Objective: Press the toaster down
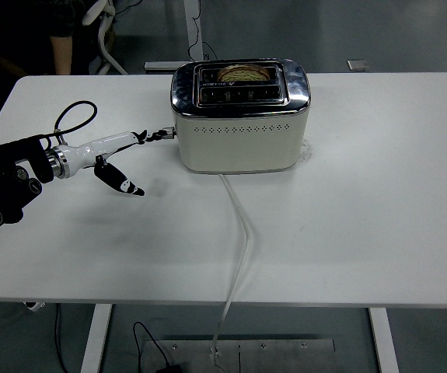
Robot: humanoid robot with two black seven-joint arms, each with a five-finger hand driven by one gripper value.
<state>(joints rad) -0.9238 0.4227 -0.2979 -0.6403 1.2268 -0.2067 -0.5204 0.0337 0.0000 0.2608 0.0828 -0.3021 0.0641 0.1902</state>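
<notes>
A cream toaster point(240, 138) with a chrome top stands at the back middle of the white table point(347, 233). A slice of bread point(245, 73) sits low in its rear slot, only the crust showing. The small silver-grey lever point(165, 134) sticks out of the toaster's left end, low on its side. My left hand point(139, 163) reaches in from the left edge. Its white index finger point(110, 142) stretches to the lever and touches it, while the thumb point(120, 180) points down at the table. It holds nothing.
The toaster's white cord point(241, 233) runs forward across the table and drops over the near edge. A black cable loop point(74, 115) arches over my left wrist. A person in dark clothes point(60, 31) is behind the table's far left corner.
</notes>
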